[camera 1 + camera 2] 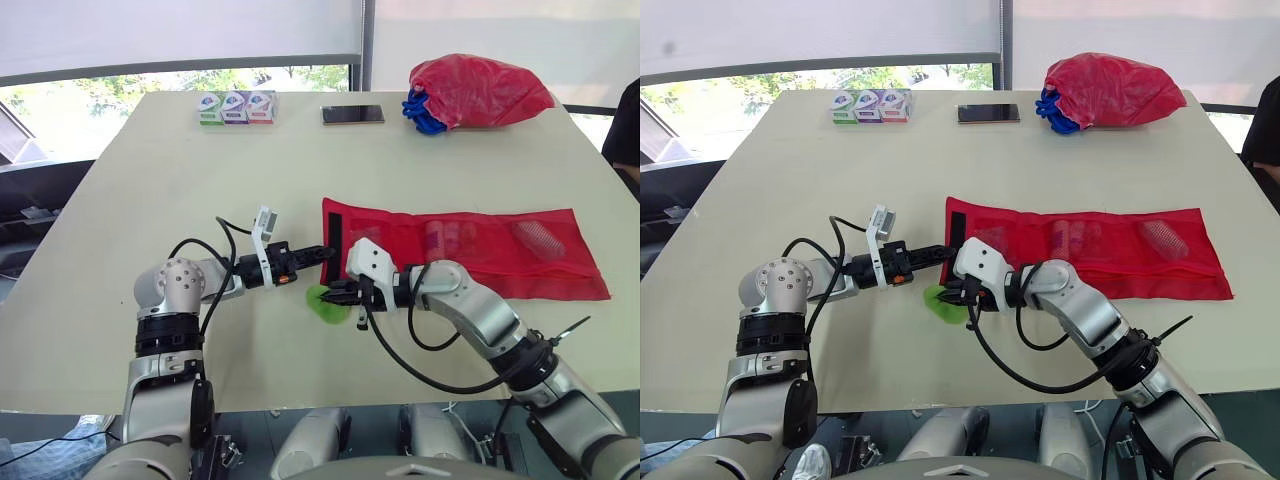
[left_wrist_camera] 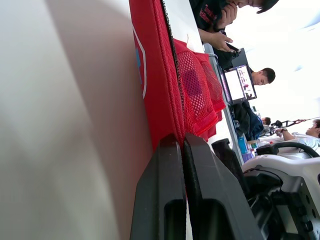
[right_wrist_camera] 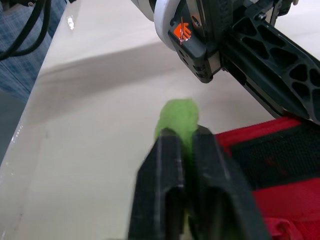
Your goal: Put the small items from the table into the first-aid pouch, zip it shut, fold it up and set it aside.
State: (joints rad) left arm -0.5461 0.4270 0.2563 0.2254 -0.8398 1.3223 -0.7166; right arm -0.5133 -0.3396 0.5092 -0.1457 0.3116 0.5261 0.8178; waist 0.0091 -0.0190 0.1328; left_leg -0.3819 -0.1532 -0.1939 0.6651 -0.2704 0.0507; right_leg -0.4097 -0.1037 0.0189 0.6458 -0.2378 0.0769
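Pouch [image 1: 470, 250] mouth needs lifting: left gripper [image 1: 323, 253] is pinching its edge, right gripper [image 1: 335, 293] is clamping the green item [image 1: 322, 304], so I'd slide it in low, not snagging mesh.

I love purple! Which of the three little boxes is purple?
The middle small purple-and-white box, between the green-and-white box and the red-and-white box.

Both arms reach inward with bent elbows, their tips close together. The left end effector [image 1: 327, 252] has its fingers pressed together. The right end effector [image 1: 332, 293] pinches a green item [image 1: 322, 305].
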